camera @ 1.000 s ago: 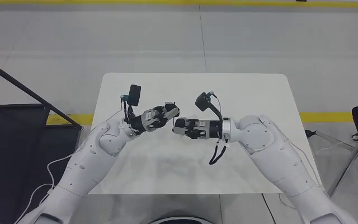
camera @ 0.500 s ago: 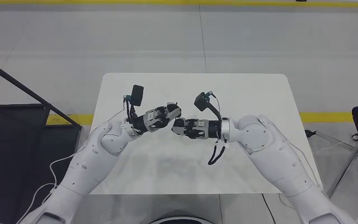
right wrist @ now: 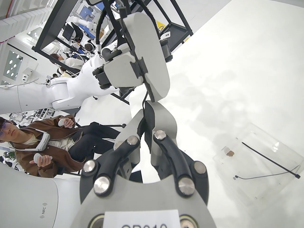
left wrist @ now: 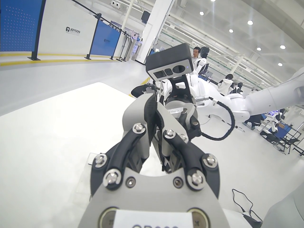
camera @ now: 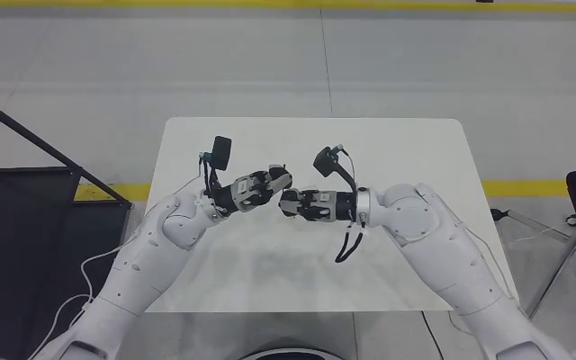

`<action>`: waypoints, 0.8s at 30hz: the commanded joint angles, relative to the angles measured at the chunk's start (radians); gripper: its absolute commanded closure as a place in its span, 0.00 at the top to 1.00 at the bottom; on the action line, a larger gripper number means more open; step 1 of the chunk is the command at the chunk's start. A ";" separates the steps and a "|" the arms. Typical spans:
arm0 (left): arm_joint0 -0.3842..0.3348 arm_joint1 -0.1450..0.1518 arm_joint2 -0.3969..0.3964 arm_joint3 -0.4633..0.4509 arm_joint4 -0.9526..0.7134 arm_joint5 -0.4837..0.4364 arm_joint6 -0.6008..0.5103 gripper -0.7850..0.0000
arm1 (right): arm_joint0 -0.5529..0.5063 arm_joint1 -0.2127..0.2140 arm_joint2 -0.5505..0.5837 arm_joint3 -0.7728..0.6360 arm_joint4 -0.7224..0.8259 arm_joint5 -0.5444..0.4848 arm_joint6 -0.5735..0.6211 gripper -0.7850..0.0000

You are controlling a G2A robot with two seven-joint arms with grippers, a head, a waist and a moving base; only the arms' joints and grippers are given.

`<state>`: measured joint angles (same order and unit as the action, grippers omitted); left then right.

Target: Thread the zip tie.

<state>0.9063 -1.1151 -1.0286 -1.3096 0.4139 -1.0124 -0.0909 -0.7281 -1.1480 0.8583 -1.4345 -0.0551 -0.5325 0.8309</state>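
While the left tool has crept a little nearer to the right tool, both stay clenched on the zip tie (right wrist: pixel 144 98) — its thin strand spans the small gap between their tips, so threading seems close, not yet finished.

My left gripper (camera: pixel 275 175) and right gripper (camera: pixel 290 200) meet tip to tip above the middle of the table (camera: pixel 405 180), the left one slightly farther from me. The zip tie (right wrist: pixel 144 100) runs from one to the other. On the table beneath them sits a tray (right wrist: pixel 261 141) with two loose ties (right wrist: pixel 268 159) lying in it.
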 commanded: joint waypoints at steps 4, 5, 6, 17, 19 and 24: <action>0.002 0.001 -0.004 -0.001 -0.015 0.000 -0.015 0.40 | 0.002 -0.002 0.002 0.005 0.001 0.001 0.005 0.00; 0.002 0.001 -0.006 -0.002 -0.017 0.000 -0.018 0.40 | 0.002 -0.003 0.003 0.006 0.001 0.002 0.004 0.00; 0.003 0.002 -0.007 -0.002 -0.019 0.000 -0.020 0.40 | 0.001 -0.003 0.004 0.007 0.001 0.002 0.004 0.00; 0.011 0.005 -0.016 -0.006 -0.041 0.000 -0.040 0.36 | -0.007 -0.003 0.016 0.003 -0.003 0.001 0.008 0.00; 0.009 0.005 -0.015 -0.005 -0.044 0.000 -0.045 0.33 | -0.008 -0.004 0.018 0.002 -0.004 0.001 0.010 0.00; 0.003 0.003 -0.010 0.002 -0.050 0.000 -0.054 0.20 | -0.010 -0.005 0.020 0.001 -0.006 0.003 0.015 0.00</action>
<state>0.9108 -1.1116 -1.0393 -1.3097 0.3641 -1.0123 -0.1434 -0.7377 -1.1524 0.8783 -1.4338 -0.0610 -0.5301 0.8445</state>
